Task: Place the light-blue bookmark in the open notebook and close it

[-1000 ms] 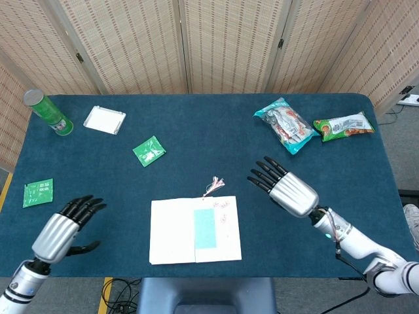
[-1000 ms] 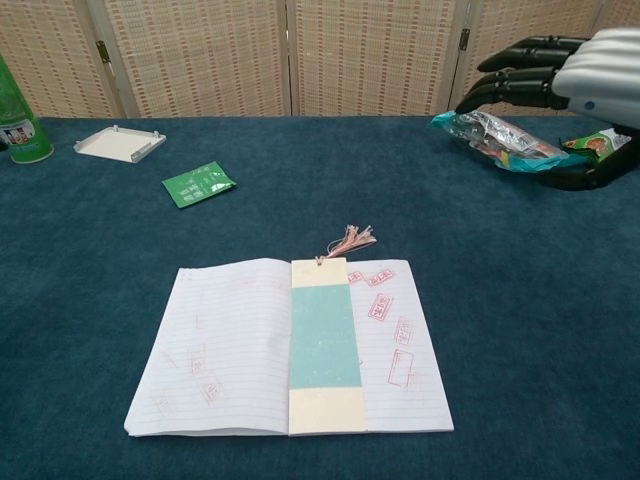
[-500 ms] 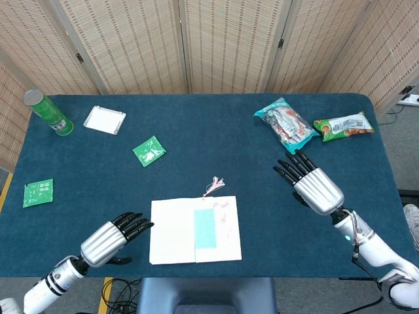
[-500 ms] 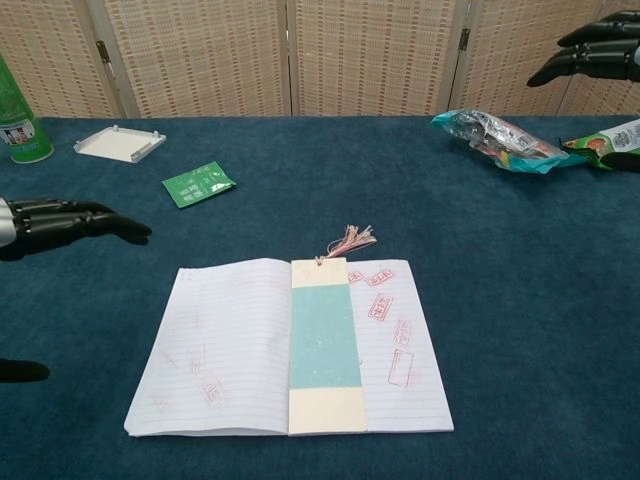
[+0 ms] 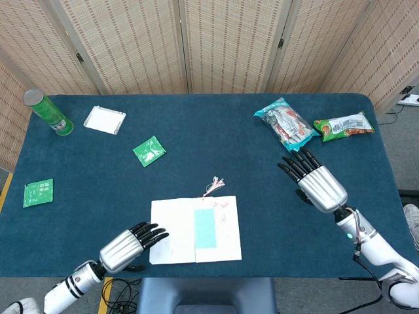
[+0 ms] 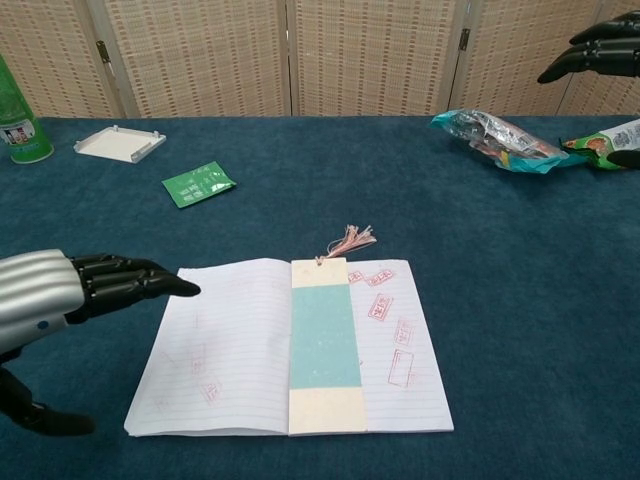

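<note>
Head view: open lined-paper notebook (image 5: 195,231) lies flat near the front edge of the dark-blue cloth table (image 5: 209,131). Light-blue bookmark (image 5: 205,229) sits along the spine, pink tassel (image 5: 214,184) trailing past the top edge. Left hand (image 5: 129,244) is at the notebook's left edge, fingers straight and apart, holding nothing; can't tell whether the fingertips touch the page. Right hand (image 5: 317,184) hovers well right of the notebook, fingers spread, empty. Green cylindrical can (image 5: 48,112) and white square tray (image 5: 104,120) at far left, two green sachets (image 5: 149,150) and (image 5: 38,193), two snack bags (image 5: 287,126) and (image 5: 343,126) at far right. No print legible.

Chest view: notebook (image 6: 290,347) still open, red stamp marks (image 6: 388,322) on the right page, too small to read. Bookmark (image 6: 325,338) on the centre fold. Left hand (image 6: 70,290) at the left page's outer edge, fingers extended. Right hand (image 6: 600,52) only partly in frame, top right, above the snack bags (image 6: 500,140). Can label (image 6: 17,131) unreadable.
</note>
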